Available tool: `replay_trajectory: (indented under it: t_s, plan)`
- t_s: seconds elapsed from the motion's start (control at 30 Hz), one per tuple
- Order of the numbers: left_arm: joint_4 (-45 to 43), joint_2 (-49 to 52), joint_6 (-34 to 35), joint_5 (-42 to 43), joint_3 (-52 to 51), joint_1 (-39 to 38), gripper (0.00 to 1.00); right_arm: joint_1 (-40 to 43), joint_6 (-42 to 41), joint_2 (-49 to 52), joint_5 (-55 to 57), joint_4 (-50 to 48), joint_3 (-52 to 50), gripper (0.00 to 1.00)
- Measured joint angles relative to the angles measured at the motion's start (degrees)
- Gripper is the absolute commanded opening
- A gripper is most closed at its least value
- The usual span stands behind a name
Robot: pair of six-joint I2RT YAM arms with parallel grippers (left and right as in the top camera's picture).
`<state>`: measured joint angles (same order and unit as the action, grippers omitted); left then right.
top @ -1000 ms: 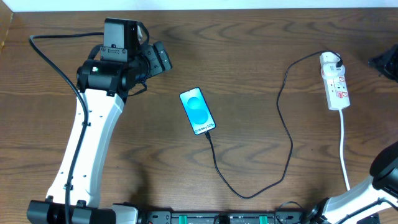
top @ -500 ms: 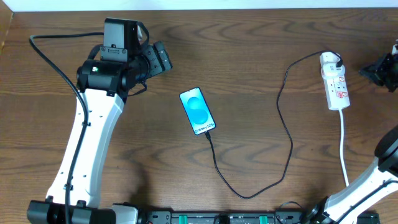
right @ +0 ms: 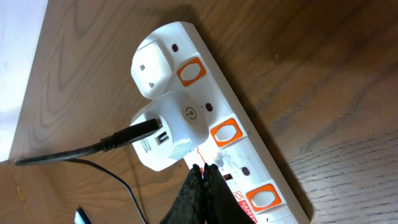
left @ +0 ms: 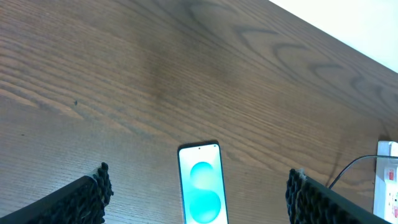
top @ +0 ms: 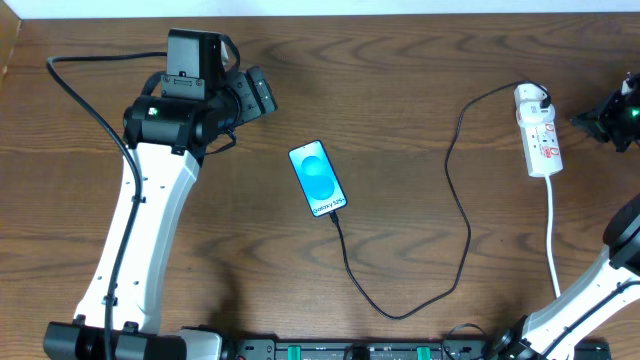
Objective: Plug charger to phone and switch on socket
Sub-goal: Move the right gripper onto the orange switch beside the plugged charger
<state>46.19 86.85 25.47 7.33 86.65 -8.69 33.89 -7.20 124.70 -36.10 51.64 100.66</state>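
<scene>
The phone lies face up mid-table, its blue screen lit. It also shows in the left wrist view. The black charger runs from the phone's lower edge in a loop to a white adapter plugged into the socket. My left gripper is open and empty, hovering up and left of the phone, which sits between its fingertips in the wrist view. My right gripper is shut and empty, its tips just over the socket beside the adapter and near the orange switches.
The socket's white cord runs toward the table's front edge. The right arm reaches in from the right edge. The left arm crosses the left side of the table. The back edge of the table lies behind the socket.
My right gripper has moved in from the right edge, leftward toward the socket. The left arm, phone and cable have not moved.
</scene>
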Motion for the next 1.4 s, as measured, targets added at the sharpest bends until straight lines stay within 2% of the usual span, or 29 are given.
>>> replay_trajectory:
  t_s: [1.07, 1.4]
  plan:
    - [0.0, 0.0, 0.0, 0.0, 0.0, 0.0, 0.91, -1.0, 0.0, 0.6, 1.4, -2.1, -0.2, 0.01]
    - [0.0, 0.0, 0.0, 0.0, 0.0, 0.0, 0.9, -1.0, 0.0, 0.9, 1.4, -7.4, -5.7, 0.01]
